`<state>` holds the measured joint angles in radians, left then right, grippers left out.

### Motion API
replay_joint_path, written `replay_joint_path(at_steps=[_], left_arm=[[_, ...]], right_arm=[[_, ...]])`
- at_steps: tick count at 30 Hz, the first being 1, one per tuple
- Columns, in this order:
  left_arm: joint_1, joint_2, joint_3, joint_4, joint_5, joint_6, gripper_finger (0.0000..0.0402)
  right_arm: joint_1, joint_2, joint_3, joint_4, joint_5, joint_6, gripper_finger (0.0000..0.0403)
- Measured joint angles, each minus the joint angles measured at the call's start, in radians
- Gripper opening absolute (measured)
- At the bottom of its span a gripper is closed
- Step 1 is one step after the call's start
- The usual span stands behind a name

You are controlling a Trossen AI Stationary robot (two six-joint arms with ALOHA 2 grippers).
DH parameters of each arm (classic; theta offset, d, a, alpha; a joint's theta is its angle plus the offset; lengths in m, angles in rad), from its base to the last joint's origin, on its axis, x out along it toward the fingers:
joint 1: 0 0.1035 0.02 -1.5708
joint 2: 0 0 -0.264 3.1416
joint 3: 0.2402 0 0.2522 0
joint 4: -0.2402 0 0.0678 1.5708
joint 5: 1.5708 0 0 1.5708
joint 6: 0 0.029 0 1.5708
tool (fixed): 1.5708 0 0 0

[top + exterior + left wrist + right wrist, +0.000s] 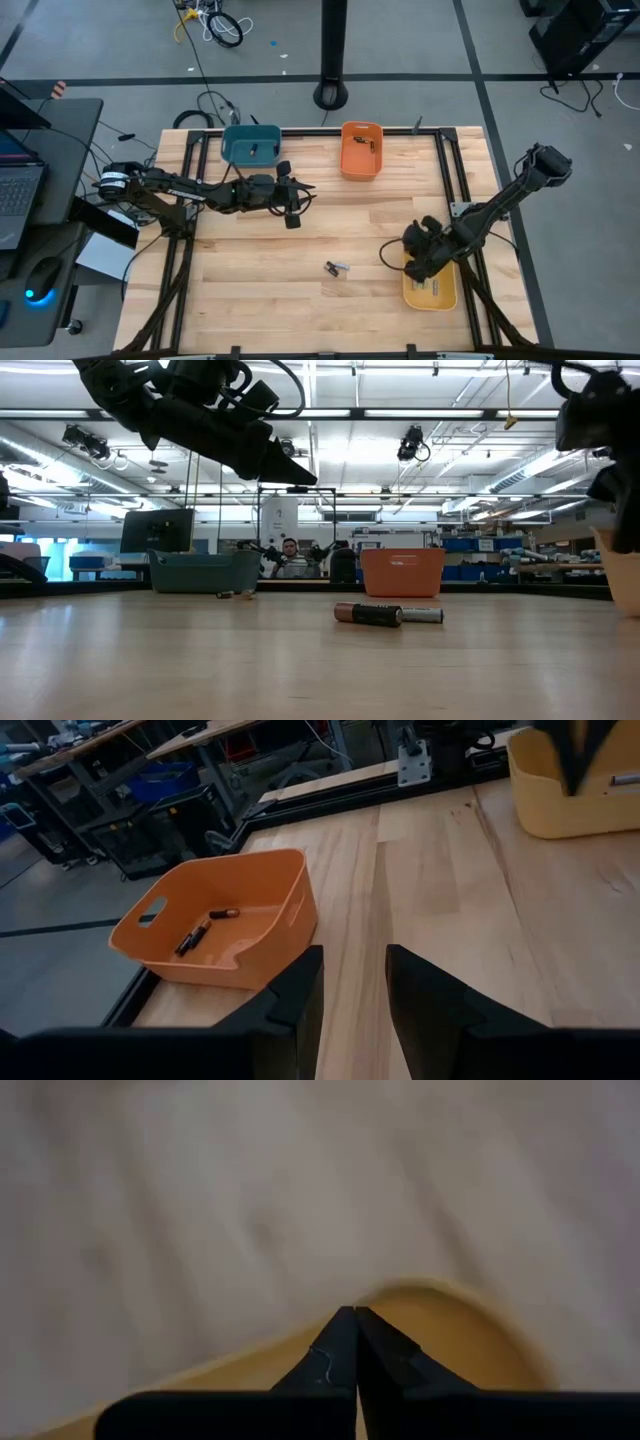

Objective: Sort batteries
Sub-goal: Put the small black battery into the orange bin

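Note:
Two batteries [336, 267] lie side by side on the wooden table, near its middle; in the low view one battery [368, 614] is dark with a copper end and the other [422, 615] silvery. A tiny battery [235, 595] lies farther back. My left gripper [355, 955] hovers open above the table, facing the orange bin [215, 920], which holds a few dark batteries [195, 935]. My right gripper [355, 1320] is shut with nothing in it, pointing steeply down over the far left corner of the yellow bin [432, 288].
A teal bin [250, 145] and the orange bin [361, 150] stand at the table's far edge. The yellow bin stands at the right edge. A black frame rail [448, 170] runs along the table's sides. Bare wood lies between the bins and the loose batteries.

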<state>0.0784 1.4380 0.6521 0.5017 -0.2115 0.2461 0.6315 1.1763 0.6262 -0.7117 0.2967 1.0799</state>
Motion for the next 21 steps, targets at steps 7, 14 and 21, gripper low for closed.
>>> replay_joint_path(at_steps=[7, 14, 21], left_arm=[[0.000, 0.000, 0.000, -0.006, 0.000, -0.016, 0.0118], [0.000, 0.000, 0.000, -0.001, 0.000, -0.017, 0.0118], [0.000, -0.003, 0.000, -0.011, 0.000, -0.017, 0.0118]], right_arm=[[-0.004, 0.000, 0.092, -0.073, -0.053, -0.024, 0.0019], [-0.133, -0.001, 0.188, -0.298, 0.025, 0.033, 0.0009], [-0.252, 0.000, 0.167, -0.307, -0.054, -0.070, 0.0013]])
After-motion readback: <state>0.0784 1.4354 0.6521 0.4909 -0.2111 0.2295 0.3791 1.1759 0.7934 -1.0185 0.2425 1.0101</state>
